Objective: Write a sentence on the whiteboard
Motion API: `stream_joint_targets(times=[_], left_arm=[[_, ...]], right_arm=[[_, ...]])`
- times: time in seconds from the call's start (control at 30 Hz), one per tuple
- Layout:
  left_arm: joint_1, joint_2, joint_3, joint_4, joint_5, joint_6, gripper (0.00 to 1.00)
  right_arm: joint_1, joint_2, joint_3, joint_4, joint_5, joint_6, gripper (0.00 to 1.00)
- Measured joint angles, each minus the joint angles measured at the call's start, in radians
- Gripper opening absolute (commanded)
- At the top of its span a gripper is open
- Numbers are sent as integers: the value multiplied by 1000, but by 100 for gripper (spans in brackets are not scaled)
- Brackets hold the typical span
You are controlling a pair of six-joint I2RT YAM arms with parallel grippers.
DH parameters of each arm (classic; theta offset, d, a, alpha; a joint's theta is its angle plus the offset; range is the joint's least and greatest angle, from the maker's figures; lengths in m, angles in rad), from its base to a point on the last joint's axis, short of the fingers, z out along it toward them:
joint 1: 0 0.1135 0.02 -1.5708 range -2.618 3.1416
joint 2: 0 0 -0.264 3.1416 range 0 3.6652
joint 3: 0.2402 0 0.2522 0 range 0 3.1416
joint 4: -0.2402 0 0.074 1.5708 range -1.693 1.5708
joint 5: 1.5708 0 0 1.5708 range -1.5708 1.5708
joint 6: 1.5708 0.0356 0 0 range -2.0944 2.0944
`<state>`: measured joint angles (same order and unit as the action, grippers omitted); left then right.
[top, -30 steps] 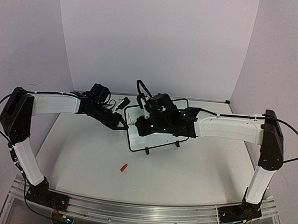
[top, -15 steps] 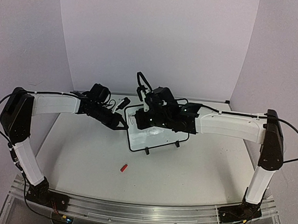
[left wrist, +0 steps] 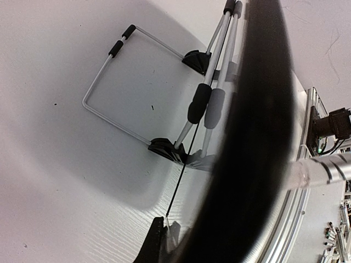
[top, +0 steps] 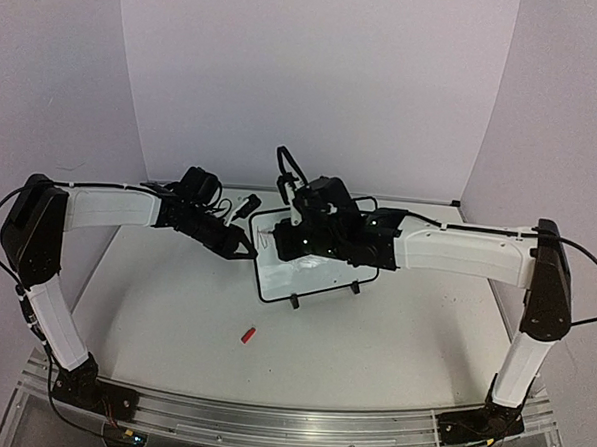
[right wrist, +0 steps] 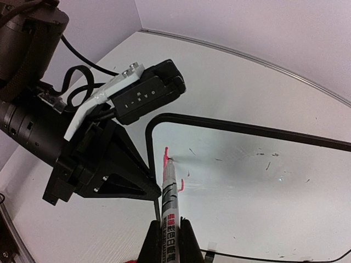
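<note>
Red strokes (right wrist: 165, 155), just a couple, sit near the upper left corner of the whiteboard (right wrist: 247, 181), right where the marker (right wrist: 169, 200) tip touches it. Right pincer (right wrist: 168, 241) is clamped on the marker. Left pincer (top: 247, 250) grips the whiteboard's left edge. In the top view the whiteboard stands mid-frame on the tabletop (top: 174, 307), with a red cap (top: 249, 334) lying lower left of it.
</note>
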<state>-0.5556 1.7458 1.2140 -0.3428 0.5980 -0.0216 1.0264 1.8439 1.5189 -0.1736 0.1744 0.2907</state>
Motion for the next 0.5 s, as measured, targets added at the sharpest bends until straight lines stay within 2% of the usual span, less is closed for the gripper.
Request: stream_joint_targets(times=[0.5], left_arm=[[0, 0, 0, 0, 0, 1, 0]], right_arm=[[0, -68, -63, 46, 19, 13, 0]])
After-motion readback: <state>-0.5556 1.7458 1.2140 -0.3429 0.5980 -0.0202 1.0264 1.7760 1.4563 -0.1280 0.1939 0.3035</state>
